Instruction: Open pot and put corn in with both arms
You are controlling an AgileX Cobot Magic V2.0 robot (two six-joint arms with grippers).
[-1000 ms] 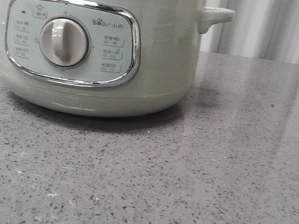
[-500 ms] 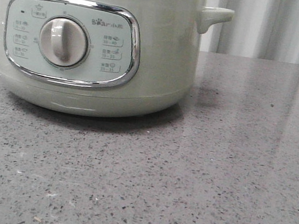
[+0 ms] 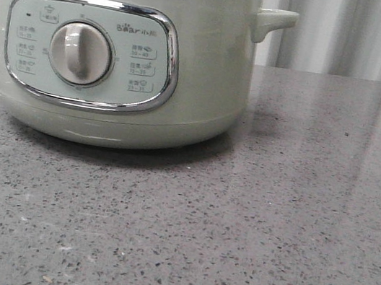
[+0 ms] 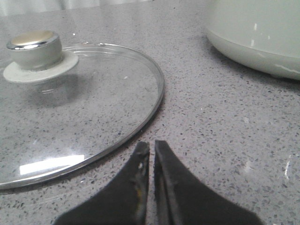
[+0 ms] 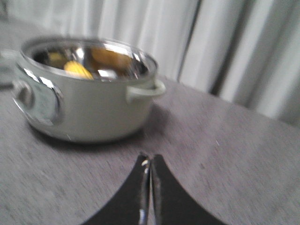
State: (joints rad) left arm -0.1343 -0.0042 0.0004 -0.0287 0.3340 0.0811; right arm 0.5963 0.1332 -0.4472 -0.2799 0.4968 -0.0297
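The pot (image 3: 117,57) stands open on the grey counter (image 3: 286,224), and the corn (image 5: 77,69) lies inside it, yellow against the steel wall. Beside the pot, its glass lid (image 4: 70,112) lies flat on the counter. Left gripper (image 4: 151,149) near the lid's rim and right gripper (image 5: 149,164) facing the pot both have jaws clenched and empty.

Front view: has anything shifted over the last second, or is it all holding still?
Nothing visibly changed. The pot sits in the same spot on the table, dial at the same angle, and no arm enters this view.
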